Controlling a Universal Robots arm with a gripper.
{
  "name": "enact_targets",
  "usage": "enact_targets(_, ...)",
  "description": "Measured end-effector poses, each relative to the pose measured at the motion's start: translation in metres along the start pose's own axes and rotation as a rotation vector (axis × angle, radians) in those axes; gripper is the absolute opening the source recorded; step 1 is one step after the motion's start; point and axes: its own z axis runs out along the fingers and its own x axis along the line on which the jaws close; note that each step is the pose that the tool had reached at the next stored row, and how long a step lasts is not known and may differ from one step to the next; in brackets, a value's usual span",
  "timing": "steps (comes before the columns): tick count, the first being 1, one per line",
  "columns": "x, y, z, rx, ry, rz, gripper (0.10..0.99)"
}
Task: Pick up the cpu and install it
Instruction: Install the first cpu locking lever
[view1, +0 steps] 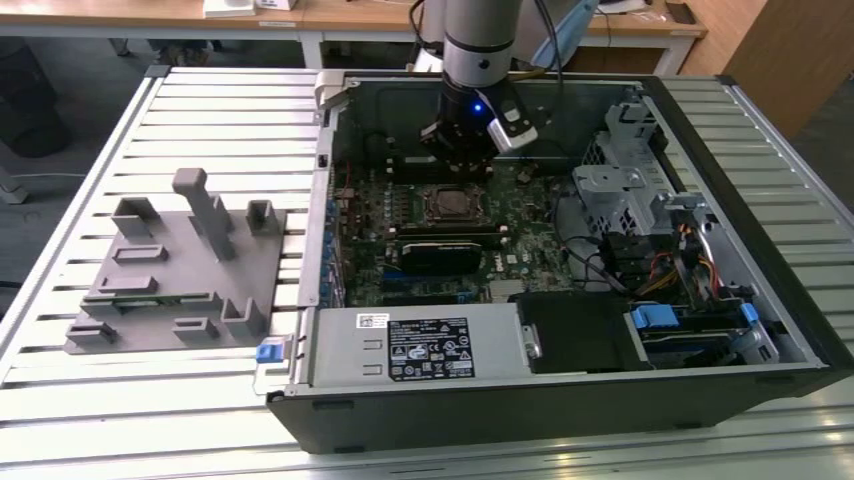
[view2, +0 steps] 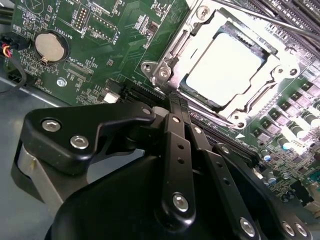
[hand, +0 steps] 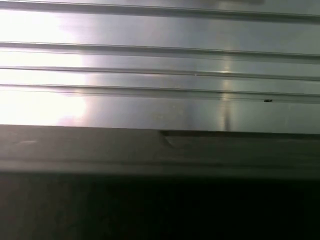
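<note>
Cpu (view2: 225, 67) sits flat inside the square socket frame (view2: 172, 47) on the green motherboard (view2: 100, 60), its pale metal top glaring under light in the second wrist view; in the exterior view the same chip (view1: 453, 203) shows as a small dull square in the dark frame, near the middle of the board; computer case (view1: 747, 230) lies open on its side on the slatted metal table (view1: 214, 110); arm reaches down into the case, gripper (view1: 463, 160) hanging just above the board, beside the socket on its far side and apart from the chip; in the second wrist view the gripper (view2: 179, 100) shows black linkages running to two fingers pressed together, nothing between them, tips close to the frame's edge; round coin battery (view2: 50, 46) sits on the board well apart from the socket; grey fixture with upright posts (view1: 180, 265) rests on the table at the exterior view's left, outside the case; first wrist view shows table slats (hand: 160, 70) beyond a dark edge of the case (hand: 160, 155).
</note>
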Motion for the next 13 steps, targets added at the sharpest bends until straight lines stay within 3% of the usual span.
enact_targets(13,0.0001,-0.0001,0.0027,0.009,0.0002,0.000,0.106)
